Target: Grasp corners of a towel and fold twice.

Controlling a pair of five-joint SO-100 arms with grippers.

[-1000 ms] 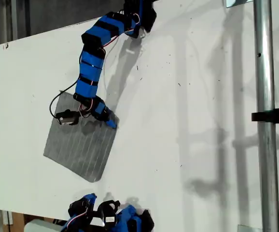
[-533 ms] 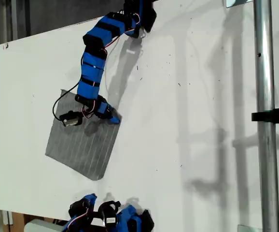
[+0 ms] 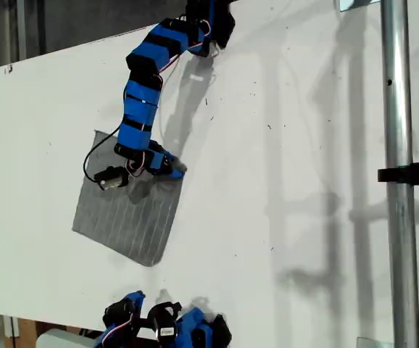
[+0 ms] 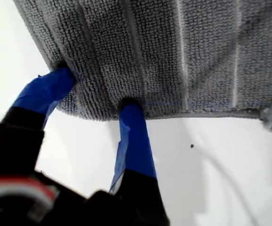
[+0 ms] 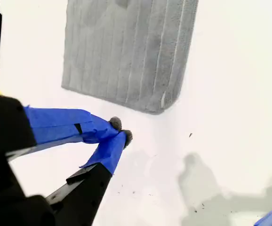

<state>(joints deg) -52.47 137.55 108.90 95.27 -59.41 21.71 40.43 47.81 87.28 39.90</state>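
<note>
The towel (image 3: 128,212) lies flat on the white desk (image 3: 282,181), in the left half of the exterior view. It is folded into a rectangle. Its long axis runs from top to bottom in that view with a slight tilt, and its pale stripes run along the same direction. One corner (image 3: 148,261) points toward the lower edge of the exterior view, near the arm that rests there.

The first gripper (image 4: 96,96) is at the towel's edge on the exterior view's right, at the upper corner there. Its jaws are closing on the hem: one blue finger (image 4: 46,89) presses at the corner, and the other is pushed into the edge beside it.

The second gripper (image 5: 119,129) hovers over bare desk, near the towel's lower corner but apart from it. Its fingertips are together and hold nothing.
</note>
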